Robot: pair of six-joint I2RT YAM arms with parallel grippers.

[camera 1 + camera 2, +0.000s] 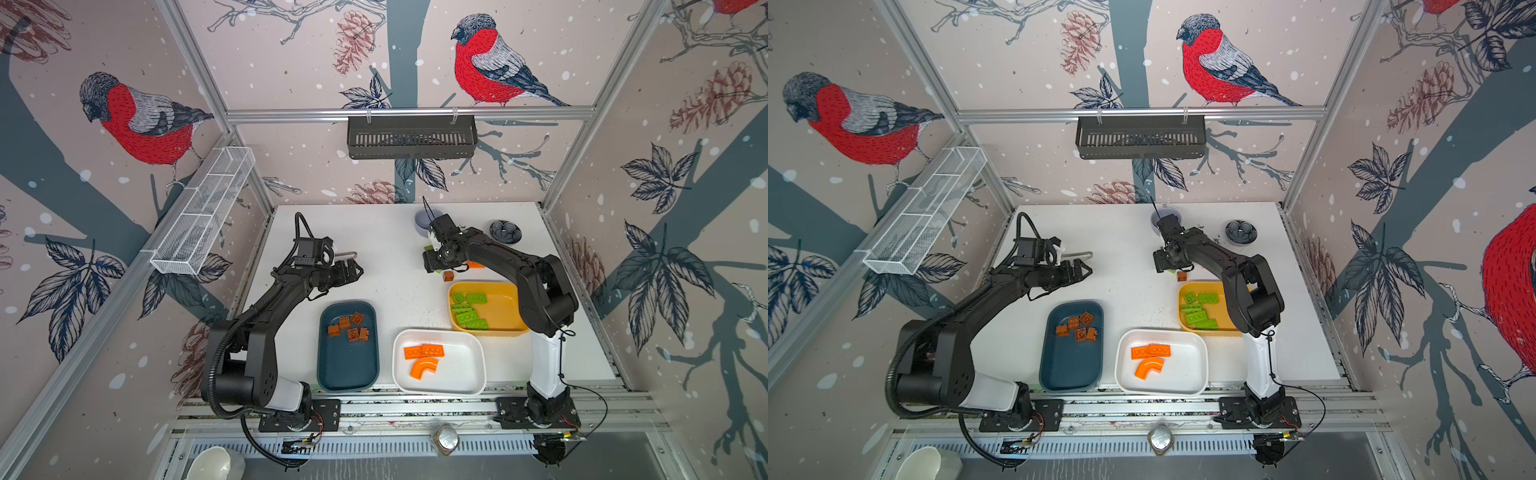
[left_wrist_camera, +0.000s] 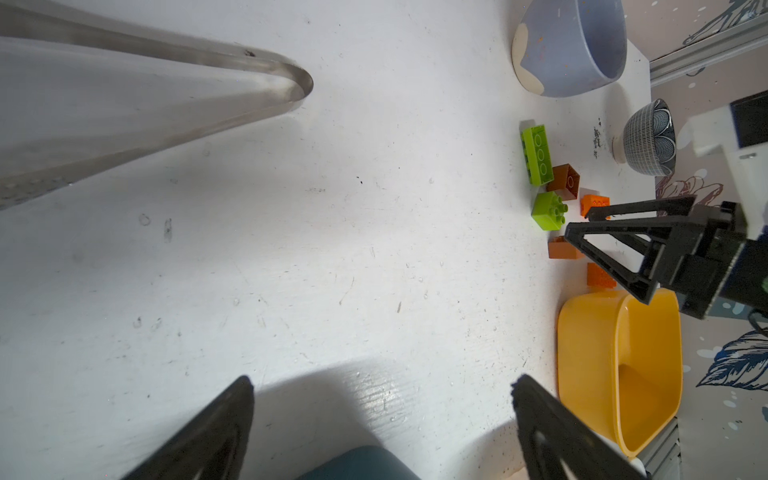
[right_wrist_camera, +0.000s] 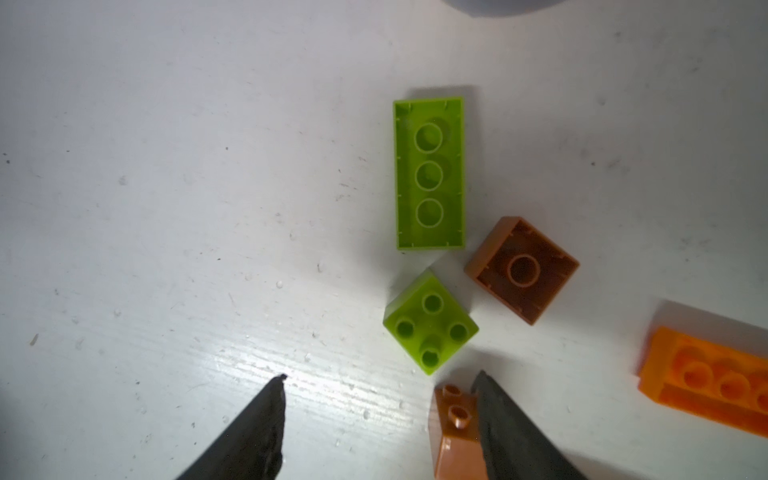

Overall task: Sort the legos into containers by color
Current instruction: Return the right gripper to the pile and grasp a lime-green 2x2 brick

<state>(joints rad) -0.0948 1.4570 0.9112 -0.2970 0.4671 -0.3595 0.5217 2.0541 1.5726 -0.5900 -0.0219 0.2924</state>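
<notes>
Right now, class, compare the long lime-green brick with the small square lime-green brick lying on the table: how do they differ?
The long lime-green brick lies upside down, hollow underside and three tubes showing; the small square lime-green brick sits studs up. The long one is a rectangle; the small one is square with four studs. Both are lime green and loose on the table.
</notes>
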